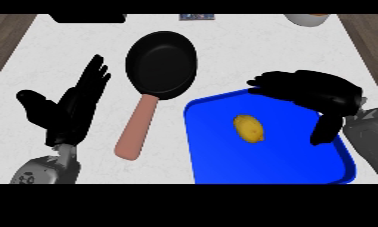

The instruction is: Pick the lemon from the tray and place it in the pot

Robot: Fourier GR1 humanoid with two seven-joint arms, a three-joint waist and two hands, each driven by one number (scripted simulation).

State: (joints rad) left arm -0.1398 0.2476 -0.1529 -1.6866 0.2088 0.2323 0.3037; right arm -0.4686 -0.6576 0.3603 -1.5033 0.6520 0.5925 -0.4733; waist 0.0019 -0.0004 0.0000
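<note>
A yellow lemon [249,128] lies near the middle of a blue tray [221,161] at the lower right of the counter. A black pan [162,64] with a pinkish handle [137,132] sits left of the tray, its bowl toward the back. My right hand [317,93] hovers over the tray's far right corner, fingers relaxed and spread, thumb hanging down at the right of the lemon; it does not touch the lemon. At the lower left my left hand [70,108] rests open with its fingers up.
A dark object [88,17] sits at the back left edge, a small dark item [197,17] at the back centre, and a white bowl [306,18] at the back right. Wooden floor shows beyond both counter sides.
</note>
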